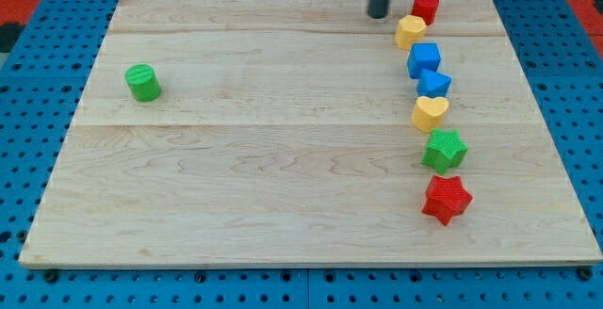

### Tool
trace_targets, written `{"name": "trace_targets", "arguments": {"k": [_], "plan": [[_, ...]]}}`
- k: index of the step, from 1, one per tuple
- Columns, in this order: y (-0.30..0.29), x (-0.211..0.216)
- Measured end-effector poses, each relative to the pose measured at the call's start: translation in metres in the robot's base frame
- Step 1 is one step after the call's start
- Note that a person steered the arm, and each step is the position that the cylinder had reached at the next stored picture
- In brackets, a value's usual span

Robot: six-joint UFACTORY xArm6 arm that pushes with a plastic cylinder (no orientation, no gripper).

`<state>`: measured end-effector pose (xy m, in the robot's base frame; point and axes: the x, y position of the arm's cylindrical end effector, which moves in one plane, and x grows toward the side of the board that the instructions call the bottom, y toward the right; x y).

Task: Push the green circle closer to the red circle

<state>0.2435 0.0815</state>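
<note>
The green circle [143, 83] stands alone on the wooden board near the view's left. The red circle [426, 8] sits near the view's top right, at the head of a column of blocks. My tip [379, 14] is at the view's top, just left of the red circle and the yellow block, and far to the right of the green circle. It touches no block that I can see.
Below the red circle runs a column: a yellow hexagon [410, 32], a blue cube [424, 60], a blue block [433, 85], a yellow heart [430, 112], a green star [444, 150] and a red star [446, 200]. The wooden board [283, 187] lies on a blue pegboard.
</note>
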Motion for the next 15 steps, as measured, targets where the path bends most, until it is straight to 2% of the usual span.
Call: {"name": "trace_targets", "arguments": {"k": [1,2,3,4,5,6,8,9,10,11,12,13,14,15], "plan": [[-0.023,0.094],[-0.048,0.162],[-0.131,0.232],[-0.230,0.253],[-0.295,0.221],[-0.298,0.164],[-0.286,0.082],[-0.304,0.079],[-0.261,0.032],[-0.163,0.004],[-0.144,0.015],[-0.137,0.052],[-0.107,0.018],[-0.067,0.002]]}}
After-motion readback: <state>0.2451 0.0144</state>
